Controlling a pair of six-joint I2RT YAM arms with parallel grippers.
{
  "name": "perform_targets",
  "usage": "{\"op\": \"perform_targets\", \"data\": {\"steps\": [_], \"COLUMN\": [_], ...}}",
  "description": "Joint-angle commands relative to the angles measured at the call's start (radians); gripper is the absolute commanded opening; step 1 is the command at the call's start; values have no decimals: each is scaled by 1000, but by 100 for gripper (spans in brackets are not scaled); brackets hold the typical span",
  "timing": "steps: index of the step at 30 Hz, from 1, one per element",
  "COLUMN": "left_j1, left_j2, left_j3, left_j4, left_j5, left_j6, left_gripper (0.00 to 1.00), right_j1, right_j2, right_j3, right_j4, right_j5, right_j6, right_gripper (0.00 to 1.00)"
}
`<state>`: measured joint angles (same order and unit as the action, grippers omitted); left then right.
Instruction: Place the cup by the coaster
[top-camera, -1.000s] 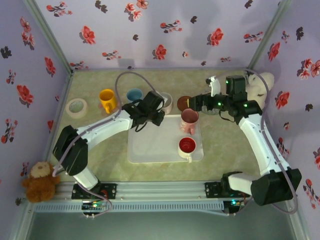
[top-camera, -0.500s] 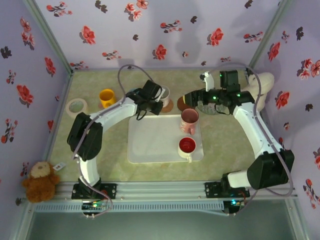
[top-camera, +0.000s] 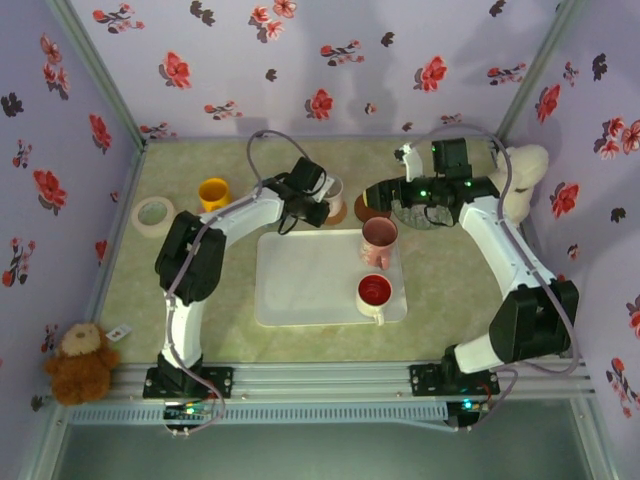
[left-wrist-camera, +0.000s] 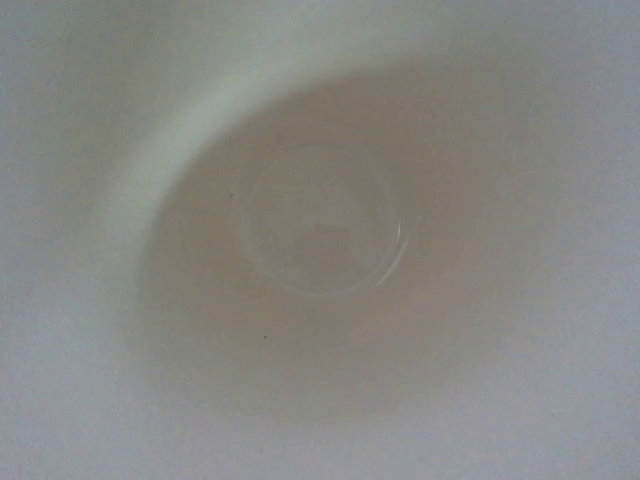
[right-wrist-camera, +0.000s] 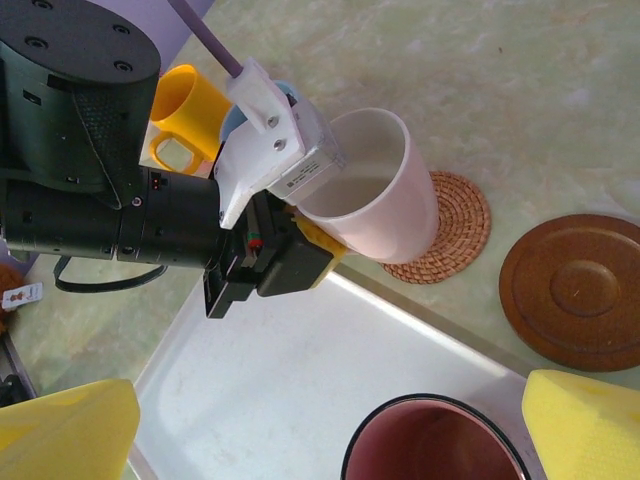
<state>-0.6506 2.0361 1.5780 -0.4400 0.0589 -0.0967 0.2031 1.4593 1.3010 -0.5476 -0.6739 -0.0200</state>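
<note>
Top external: left gripper clamps the white cup by its rim, with the right gripper near. Left wrist: the cup's inside lies straight ahead of the jaws. Right wrist: right fingers are spread wide; ahead of them, the tilted cup overlaps the woven coaster.

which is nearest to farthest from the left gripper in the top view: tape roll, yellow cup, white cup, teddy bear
From the left gripper:
1. white cup, in its grip
2. yellow cup, farther left
3. tape roll, by left wall
4. teddy bear, near left corner
</note>
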Motion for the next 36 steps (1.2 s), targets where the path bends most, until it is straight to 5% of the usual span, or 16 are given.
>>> {"op": "perform_targets", "data": {"steps": [1,36], "left_j1": [9,28], "left_j2": [8,94], "left_j3": [52,125], "left_j4": [49,28], "left_j5": [31,14], "left_j6": [26,58], "left_gripper": [0,6], "right_j1": [5,6], "right_j2": [14,74], "right_j3": [39,86], "right_j4": [0,-52], "right_j5": [17,18], "right_j6": [-17,-31], "right_gripper": [99,99]}}
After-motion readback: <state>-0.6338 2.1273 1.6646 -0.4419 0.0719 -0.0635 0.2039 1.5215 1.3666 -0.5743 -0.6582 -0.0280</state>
